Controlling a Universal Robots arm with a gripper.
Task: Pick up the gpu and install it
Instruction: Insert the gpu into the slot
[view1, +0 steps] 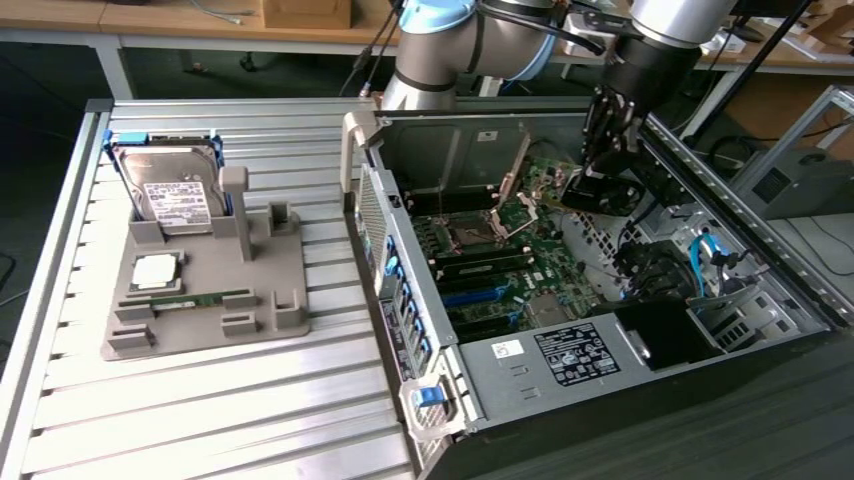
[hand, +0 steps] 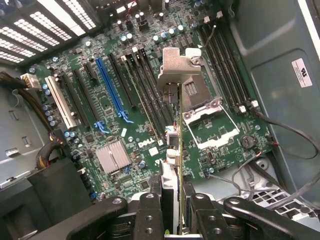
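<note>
Parts holder (view1: 200, 325) with hard drive (view1: 176, 195) on exterior view's left, open PC case (view1: 534, 385) right, gpu (hand: 172, 132) hanging over motherboard (hand: 115, 115) inside.

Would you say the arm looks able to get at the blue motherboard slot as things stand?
Probably yes: the blue slot lies bare, no cable crosses it, and the end effector holding the gpu hangs nearby.

Arm (view1: 447, 45) angled downward — pincer (view1: 607, 165) vertical, fingers (hand: 149, 215) clamped on the gpu (hand: 176, 135).

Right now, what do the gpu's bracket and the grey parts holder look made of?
Gpu bracket: likely bare sheet steel; silvery, softly reflective, folded edges. Grey parts holder: probably plastic; uniform matte grey, no glints, chunky moulded posts.
</note>
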